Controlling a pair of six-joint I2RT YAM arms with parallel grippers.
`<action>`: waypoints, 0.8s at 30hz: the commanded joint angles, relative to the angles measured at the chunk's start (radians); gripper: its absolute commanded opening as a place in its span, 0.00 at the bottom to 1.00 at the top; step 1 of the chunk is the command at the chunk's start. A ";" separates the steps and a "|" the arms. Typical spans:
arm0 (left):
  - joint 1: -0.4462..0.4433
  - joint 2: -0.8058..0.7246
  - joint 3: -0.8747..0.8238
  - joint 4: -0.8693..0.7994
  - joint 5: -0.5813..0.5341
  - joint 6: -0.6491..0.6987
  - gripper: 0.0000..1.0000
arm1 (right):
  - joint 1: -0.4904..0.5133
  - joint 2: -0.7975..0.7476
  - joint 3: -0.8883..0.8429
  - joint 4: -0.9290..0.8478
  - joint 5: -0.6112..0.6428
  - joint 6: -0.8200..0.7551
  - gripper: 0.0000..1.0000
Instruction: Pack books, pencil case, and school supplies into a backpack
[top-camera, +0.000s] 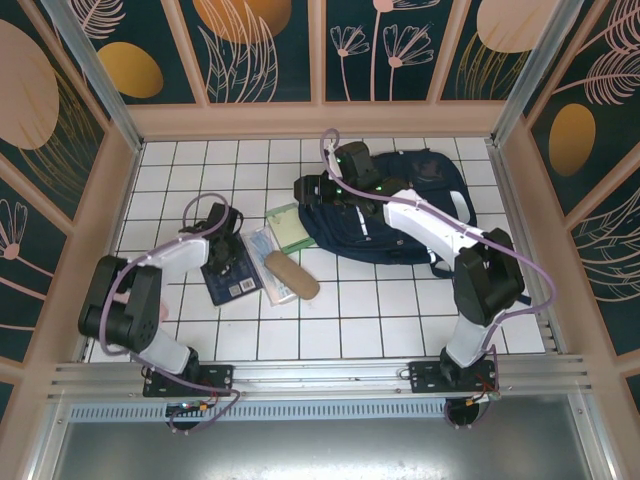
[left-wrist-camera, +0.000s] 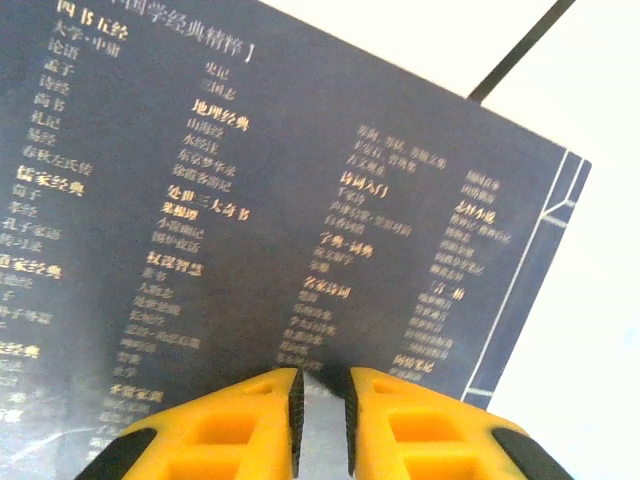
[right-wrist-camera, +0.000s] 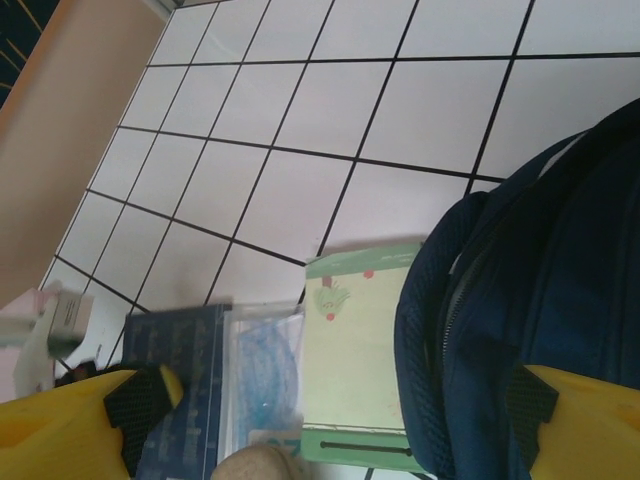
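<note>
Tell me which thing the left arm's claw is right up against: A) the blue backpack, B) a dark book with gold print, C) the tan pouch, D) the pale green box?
B: the left gripper points straight at the dark book, whose gold print lies right in front of its yellow fingers in the left wrist view.

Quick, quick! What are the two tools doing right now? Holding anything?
Left tool: nearly closed at the navy book; grip cannot be told.
Right tool: wide open, holding nothing.
</note>
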 joint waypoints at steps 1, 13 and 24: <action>0.023 0.108 0.118 0.048 -0.060 0.099 0.21 | 0.018 0.030 0.047 0.024 0.000 0.009 0.93; 0.121 0.335 0.470 0.015 -0.048 0.164 0.20 | 0.082 0.122 0.131 0.027 -0.043 0.041 0.89; 0.146 0.085 0.344 -0.055 0.008 0.270 0.32 | 0.165 0.265 0.229 0.046 -0.129 0.060 0.62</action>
